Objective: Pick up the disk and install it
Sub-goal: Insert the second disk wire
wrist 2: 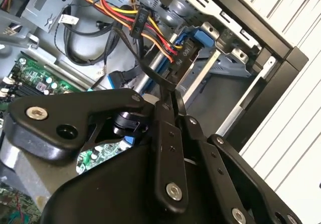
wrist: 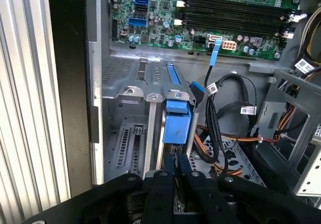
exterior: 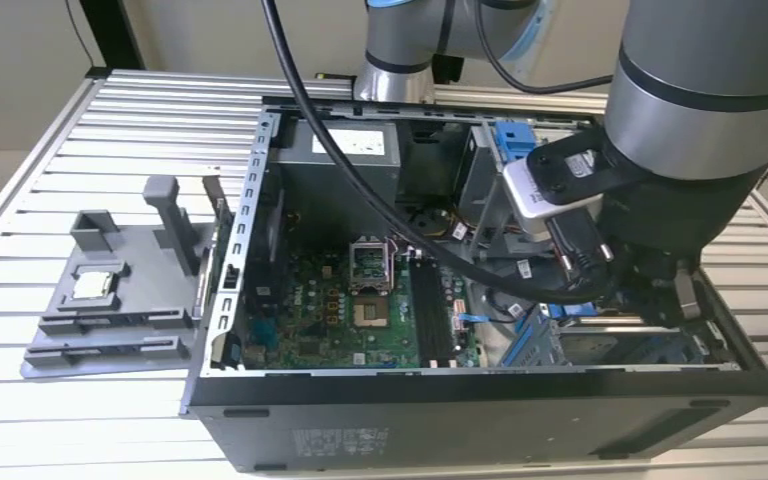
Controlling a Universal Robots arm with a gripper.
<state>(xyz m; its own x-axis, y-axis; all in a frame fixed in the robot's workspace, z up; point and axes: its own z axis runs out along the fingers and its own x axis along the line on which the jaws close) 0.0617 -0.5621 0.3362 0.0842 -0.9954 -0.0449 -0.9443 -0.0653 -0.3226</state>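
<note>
The disk (wrist: 178, 123) stands on edge in the metal drive bay at the case's front corner. I see it end-on by its blue carrier, which also shows in the second wrist view (wrist 2: 205, 37). My gripper (wrist: 176, 159) is inside the case, just short of the carrier's near end. Its two black fingers are shut together with nothing visible between them, and in the second wrist view the gripper (wrist 2: 172, 94) also looks shut. In the exterior view the arm (exterior: 704, 120) reaches down into the case's right side and hides the bay.
The open computer case (exterior: 491, 400) lies on a slatted metal table (exterior: 91, 130). Black and orange cables (wrist: 215, 113) hang beside the bay, and the motherboard (exterior: 357, 300) lies beyond it. A grey fixture (exterior: 104, 300) holding a small square chip (exterior: 95, 285) sits at the exterior view's left.
</note>
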